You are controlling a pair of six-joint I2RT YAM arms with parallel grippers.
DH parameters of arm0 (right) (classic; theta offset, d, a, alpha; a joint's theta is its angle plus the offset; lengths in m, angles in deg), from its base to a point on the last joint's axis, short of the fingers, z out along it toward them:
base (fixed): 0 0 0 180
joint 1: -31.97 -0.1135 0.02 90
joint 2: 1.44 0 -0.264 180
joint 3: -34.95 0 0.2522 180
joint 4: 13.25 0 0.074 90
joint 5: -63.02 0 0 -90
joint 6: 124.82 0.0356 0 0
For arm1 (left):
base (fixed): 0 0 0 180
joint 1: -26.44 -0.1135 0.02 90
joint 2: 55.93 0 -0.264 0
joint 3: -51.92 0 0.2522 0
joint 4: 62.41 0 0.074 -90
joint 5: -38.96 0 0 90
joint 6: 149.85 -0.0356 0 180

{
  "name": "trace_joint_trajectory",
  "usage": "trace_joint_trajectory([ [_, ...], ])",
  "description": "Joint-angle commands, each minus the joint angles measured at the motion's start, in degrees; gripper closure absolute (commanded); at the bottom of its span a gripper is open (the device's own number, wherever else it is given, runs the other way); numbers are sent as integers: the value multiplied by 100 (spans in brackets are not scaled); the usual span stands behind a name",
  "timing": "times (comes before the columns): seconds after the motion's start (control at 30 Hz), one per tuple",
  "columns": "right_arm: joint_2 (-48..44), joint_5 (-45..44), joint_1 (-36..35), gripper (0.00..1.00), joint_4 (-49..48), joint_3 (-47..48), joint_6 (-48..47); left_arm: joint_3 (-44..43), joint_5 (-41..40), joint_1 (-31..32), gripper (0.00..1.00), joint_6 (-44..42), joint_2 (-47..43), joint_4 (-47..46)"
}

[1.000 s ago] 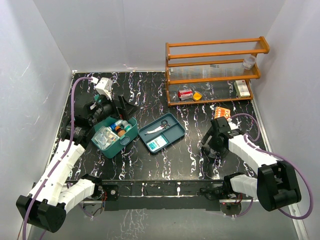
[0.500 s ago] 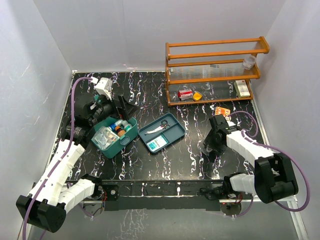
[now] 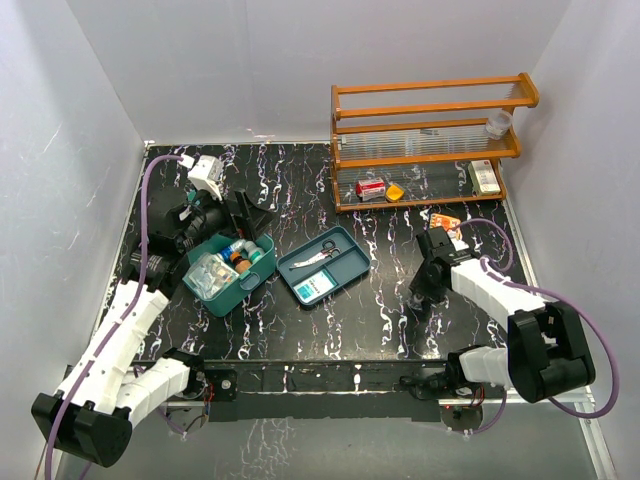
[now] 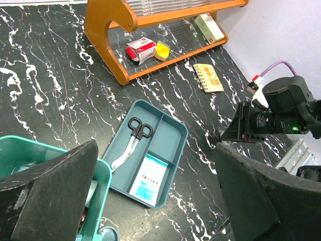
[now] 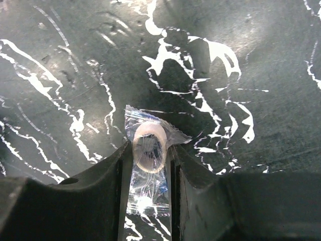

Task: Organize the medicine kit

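Arguably, most of the risk is being carried by the crossing of the table (image 3: 400,330). The medicine kit (image 3: 245,290) is being kept at the left side, open and crowded with packets, well apart from the right gripper (image 5: 149,153), so a long carry is being asked of a light pinch. The left gripper (image 4: 155,149) is being held just above the kit's far end, with its fingers spread wide and nothing between them. A clash of arms is being risked if the kit is approached from the right. Between the kit and the right arm, the divided tray (image 4: 168,131) is being left in the path and could be clipped by a low pass. Smallest, the wrapped ring (image 5: 150,131) is being pinched flat on the table between the right fingers, both touching its sides. The loose, slick wrapper could be caught instead of the ring, and the piece could be squeezed out or dropped.

Around this, the orange rack (image 4: 103,22) is being used at the back right for a red-and-white box (image 4: 141,50), a yellow piece (image 4: 161,50) and a green-and-white box (image 4: 209,27). An orange card (image 4: 208,78) is being left just in front of it. In the tray, scissors (image 4: 131,143) and a blue sachet (image 4: 149,178) are being stored in separate compartments.
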Motion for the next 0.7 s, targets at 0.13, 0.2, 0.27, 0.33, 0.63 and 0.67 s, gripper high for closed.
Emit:
trace_joint_trajectory([
  [0.13, -465, 173, -718, 71, -630, 521, 883, -48, -11, -16, 2, 17, -194, -98],
  [0.2, -443, 71, -1048, 71, -823, 629, 1235, -56, -31, -15, 2, 34, -206, -75],
  [0.27, -327, -140, -1398, 71, -968, 804, 1582, -57, -41, -18, 2, 51, -227, -59],
  [0.33, -118, -381, -1734, 71, -1103, 999, 1855, -48, -55, -13, 2, 62, -248, -34],
  [0.63, 1272, -1167, -2526, 71, -1268, 2173, 2338, -27, -263, -16, 2, 18, -519, 236],
  [0.67, 1442, -1232, -2574, 71, -1210, 2308, 2365, -22, -274, -16, 2, 10, -548, 262],
])
